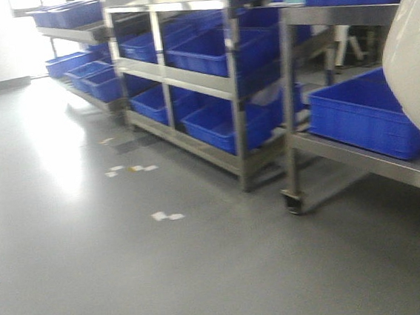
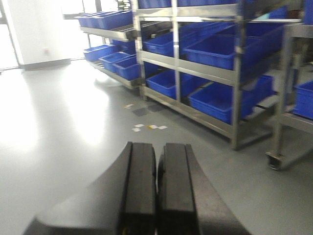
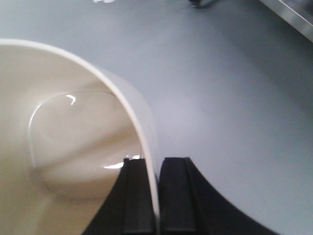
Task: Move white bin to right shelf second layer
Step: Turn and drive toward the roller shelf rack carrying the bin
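Bin (image 3: pixel 73 127) hangs above the floor (image 3: pixel 234 107), its rim wall clamped in the right jaws, its body left of them; left jaws are together, empty. Racks (image 1: pixel 240 125) of blue crates (image 1: pixel 218 49) stand beyond the bin.

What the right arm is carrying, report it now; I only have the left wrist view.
Observer: The right gripper is shut on the white bin, clamping its thin wall.
Operator: Give me its contents.
Observer: Nothing shows inside; the visible bottom is bare.
Operator: Place it for me in the front view.
Observer: It fills the right edge, overlapping the blue crate on the wheeled cart.
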{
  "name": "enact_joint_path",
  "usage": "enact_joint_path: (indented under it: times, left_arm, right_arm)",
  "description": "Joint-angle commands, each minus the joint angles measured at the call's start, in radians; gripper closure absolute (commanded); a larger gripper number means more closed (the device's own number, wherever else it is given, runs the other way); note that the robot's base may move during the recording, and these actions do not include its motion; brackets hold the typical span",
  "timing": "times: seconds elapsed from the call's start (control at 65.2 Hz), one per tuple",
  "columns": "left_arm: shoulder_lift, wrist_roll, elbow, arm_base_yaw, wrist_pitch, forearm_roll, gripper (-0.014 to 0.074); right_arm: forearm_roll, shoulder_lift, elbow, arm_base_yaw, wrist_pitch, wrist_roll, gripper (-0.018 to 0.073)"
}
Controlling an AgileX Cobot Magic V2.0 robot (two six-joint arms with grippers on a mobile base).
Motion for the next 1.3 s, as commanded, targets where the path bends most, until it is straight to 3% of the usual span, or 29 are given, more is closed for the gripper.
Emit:
enact_joint_path:
  times: [0.0, 1.288]
  left_arm:
    - [-0.013, -0.003, 0.037, -0.004, -0.084, -0.006, 0.0512]
    - [-0.013, -0.003, 0.037, -0.004, -0.084, -0.006, 0.0512]
  right_arm:
    - [0.007, -0.002, -0.03, 0.003, -0.084, -0.004, 0.0491]
    - [0.007, -0.002, -0.03, 0.003, -0.084, -0.004, 0.0491]
